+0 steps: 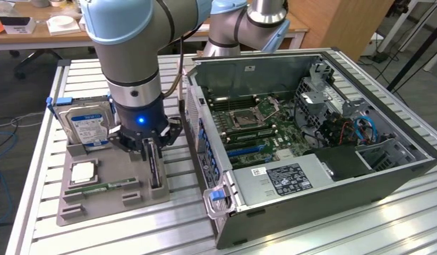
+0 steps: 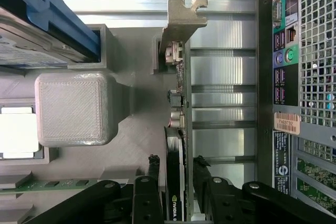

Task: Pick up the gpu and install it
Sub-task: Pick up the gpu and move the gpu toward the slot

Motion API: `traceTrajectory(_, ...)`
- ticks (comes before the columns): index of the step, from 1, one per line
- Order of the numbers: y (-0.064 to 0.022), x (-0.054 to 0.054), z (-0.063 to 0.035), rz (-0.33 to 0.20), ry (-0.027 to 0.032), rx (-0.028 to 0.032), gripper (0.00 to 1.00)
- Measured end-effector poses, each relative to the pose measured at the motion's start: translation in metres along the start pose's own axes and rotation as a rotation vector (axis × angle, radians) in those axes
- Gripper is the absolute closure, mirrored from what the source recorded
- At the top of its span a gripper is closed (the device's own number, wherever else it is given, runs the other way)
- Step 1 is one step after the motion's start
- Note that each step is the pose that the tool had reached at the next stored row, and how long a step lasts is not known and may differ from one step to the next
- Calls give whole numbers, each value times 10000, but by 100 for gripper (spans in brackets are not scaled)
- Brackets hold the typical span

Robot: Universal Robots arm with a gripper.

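Note:
The gpu (image 1: 156, 169) is a thin dark card standing on edge in a slot of the grey holder (image 1: 108, 204), beside the open computer case (image 1: 275, 183). My gripper (image 1: 148, 151) hangs straight over it, low down. In the wrist view the gpu (image 2: 178, 103) runs away from me to its silvery bracket (image 2: 181, 22). My gripper (image 2: 176, 169) straddles the card's near end, with a black finger (image 2: 152, 174) on one side and the other finger (image 2: 202, 174) on the opposite side. A small gap shows on each side, so the gripper is open.
A silver hard drive (image 1: 87, 125) with a blue-white label stands at the holder's back. A memory stick (image 1: 105, 187) and a square chip (image 1: 84, 172) lie in the holder. The case's rear port panel (image 2: 304, 77) is close by the card. The motherboard (image 1: 254, 125) lies exposed inside.

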State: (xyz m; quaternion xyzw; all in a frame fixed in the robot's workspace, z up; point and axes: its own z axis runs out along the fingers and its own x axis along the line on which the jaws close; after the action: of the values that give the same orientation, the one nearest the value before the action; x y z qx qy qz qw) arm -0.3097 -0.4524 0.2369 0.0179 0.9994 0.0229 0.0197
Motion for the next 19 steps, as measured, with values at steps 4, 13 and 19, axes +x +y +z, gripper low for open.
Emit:
traceTrajectory(4, 0, 0, 0, 0, 0, 0, 61)
traceTrajectory(13, 0, 0, 0, 0, 0, 0, 61)
traceTrajectory(19, 0, 0, 0, 0, 0, 0, 69)
